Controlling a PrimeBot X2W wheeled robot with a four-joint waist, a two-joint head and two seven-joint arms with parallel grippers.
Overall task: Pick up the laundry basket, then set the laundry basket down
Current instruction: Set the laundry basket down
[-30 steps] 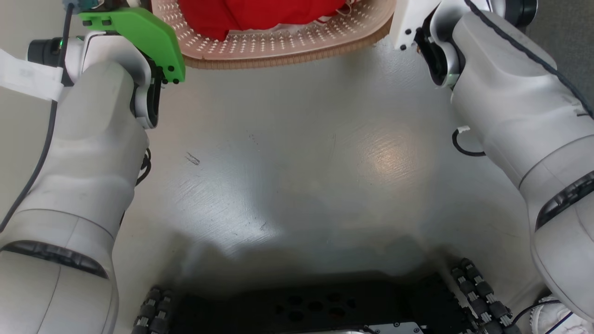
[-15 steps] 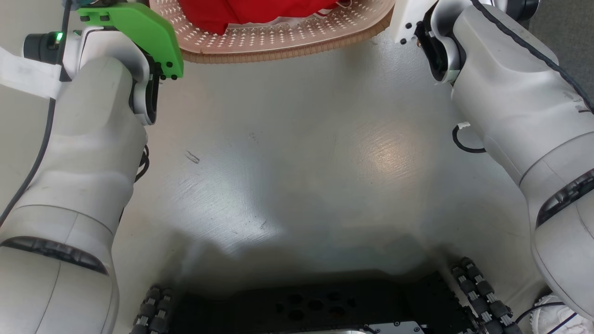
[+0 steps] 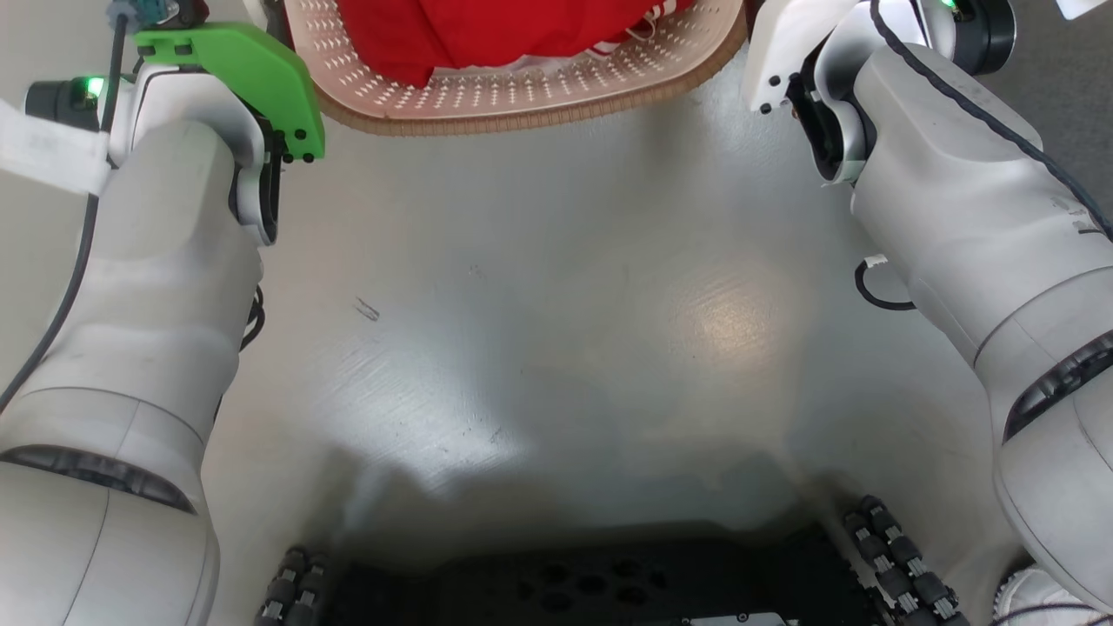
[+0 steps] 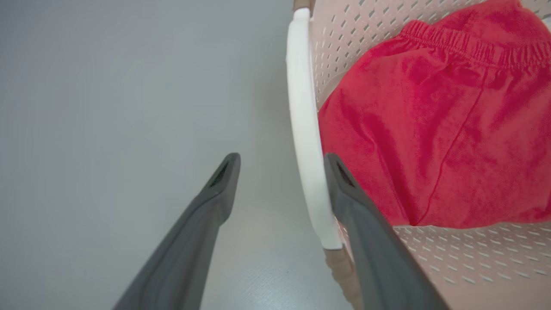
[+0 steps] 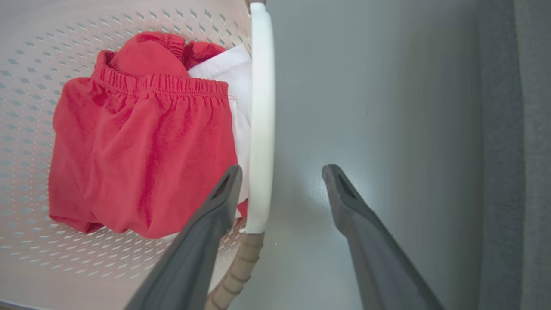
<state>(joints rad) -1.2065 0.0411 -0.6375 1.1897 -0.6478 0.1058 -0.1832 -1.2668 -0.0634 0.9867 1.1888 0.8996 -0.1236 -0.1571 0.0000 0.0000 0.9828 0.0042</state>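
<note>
The laundry basket [image 3: 522, 91] sits at the top middle of the head view, cream and perforated with a brown woven rim, holding red cloth [image 3: 504, 30]. My two forearms flank it. In the left wrist view my left gripper [image 4: 282, 157] is open astride the basket's white handle [image 4: 303, 107]; one finger is outside the basket and the other inside it, beside the red cloth [image 4: 430, 129]. My right gripper [image 5: 282, 168] is also open, with the other white handle [image 5: 261, 107] between its fingers, close to the inner one. Red cloth [image 5: 142, 150] and white cloth [image 5: 228, 73] lie inside.
Pale grey floor [image 3: 556, 304] stretches between the basket and my black wheeled base [image 3: 574, 582]. A darker grey carpet strip [image 5: 529, 150] runs along the right. A green bracket [image 3: 252, 78] sits on my left wrist. Cables hang by both forearms.
The head view has shifted a little. My left wrist has edged outward to the left. The basket stays put against the floor, and the right arm has barely moved.
</note>
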